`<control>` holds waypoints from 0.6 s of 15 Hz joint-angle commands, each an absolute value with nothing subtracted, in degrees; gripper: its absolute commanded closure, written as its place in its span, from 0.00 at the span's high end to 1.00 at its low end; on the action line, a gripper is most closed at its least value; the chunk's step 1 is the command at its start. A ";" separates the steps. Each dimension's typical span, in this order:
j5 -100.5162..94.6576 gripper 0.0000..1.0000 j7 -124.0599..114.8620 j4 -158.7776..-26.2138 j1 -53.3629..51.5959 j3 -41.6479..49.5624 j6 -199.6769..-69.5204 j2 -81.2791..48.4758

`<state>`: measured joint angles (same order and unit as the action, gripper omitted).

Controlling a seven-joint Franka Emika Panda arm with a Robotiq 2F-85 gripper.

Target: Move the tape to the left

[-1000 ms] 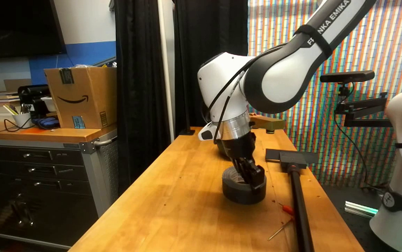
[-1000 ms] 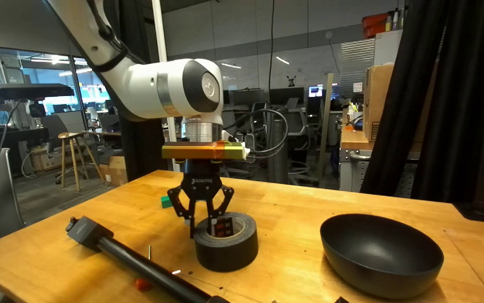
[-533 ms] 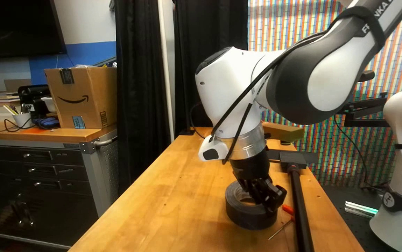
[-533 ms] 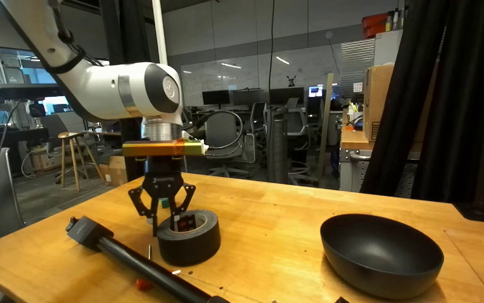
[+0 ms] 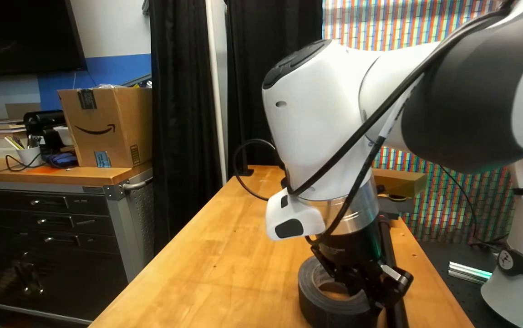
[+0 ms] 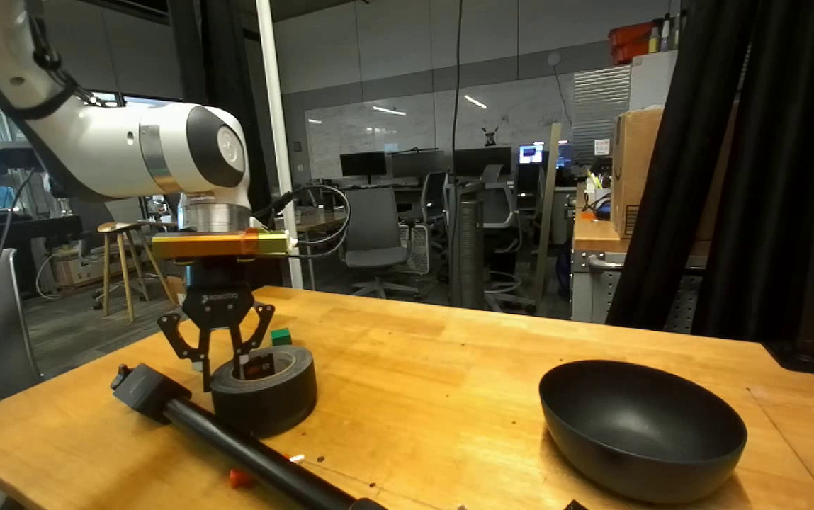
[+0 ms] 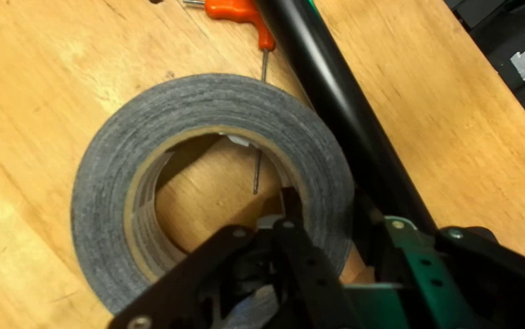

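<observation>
The tape, a thick dark grey-black roll with a light hollow centre, shows in both exterior views and fills much of the wrist view. My gripper is shut on the roll's wall. In the wrist view my gripper has one finger inside the ring and one outside it. The lower part of the outer finger is dark and hard to make out. The roll is level and sits over the shaft of an orange-handled hex key. I cannot tell how far it is off the table.
A black tube with a block-shaped end lies right beside the roll. The hex key's orange handle lies by the tube. A black bowl stands further along the table. A small green block lies behind the roll.
My gripper and the tape have moved together, leftward in one exterior view and toward the camera in another. The roll has come close to the black tube. The grip has not changed.
</observation>
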<state>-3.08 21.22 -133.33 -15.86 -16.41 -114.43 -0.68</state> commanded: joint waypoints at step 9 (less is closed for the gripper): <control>-3.06 0.32 21.81 -133.16 -15.89 -16.28 -114.22 -0.70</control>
<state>-3.08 21.81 -133.27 -15.83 -16.33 -114.35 -0.68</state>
